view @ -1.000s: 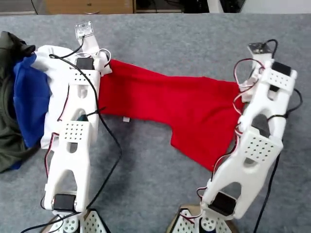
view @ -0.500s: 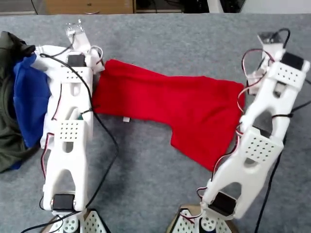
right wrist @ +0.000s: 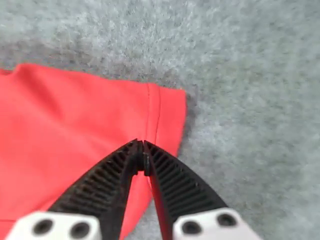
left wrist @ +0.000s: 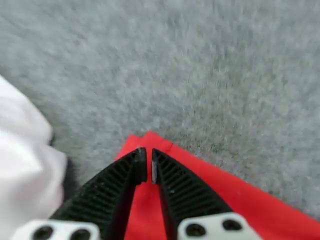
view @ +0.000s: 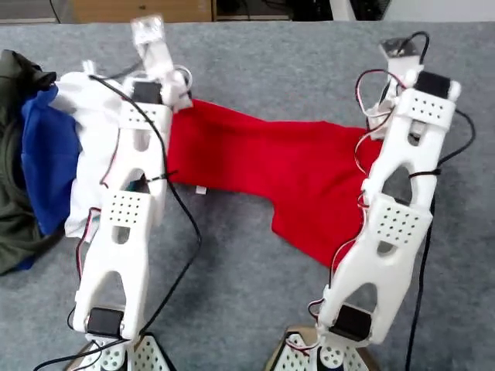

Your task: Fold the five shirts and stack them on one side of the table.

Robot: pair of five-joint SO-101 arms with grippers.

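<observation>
Your left pincer (left wrist: 148, 167) is clenched, its two black ribbed jaws meeting empty above a corner of the red shirt (view: 286, 170). The point of that corner pokes out just past the tips onto the grey counter (view: 294, 69). Just beside this pincer, on its outer side, lies a bulge of the white shirt (left wrist: 20, 165).

Your right pincer (right wrist: 143, 161) is clenched as well, empty above the red shirt right by the stitched hem near its far right corner. Red cloth spreads away from the jaws towards the middle of the counter, and bare grey surface lies on the other side of them.

From above, you see the red shirt lying flat between the two pincers as a wide band across the counter. A broader flap hangs down towards the base of the right arm (view: 387, 232). A small white tag (view: 201, 190) sits at its near edge, close to the left arm (view: 124, 216).

The other clothes are heaped at the left edge of the counter. The white shirt lies partly under the left arm, the blue shirt (view: 46, 154) touches it on the outside, and a dark green garment (view: 15, 216) is bunched at the very edge, partly over the blue one.
</observation>
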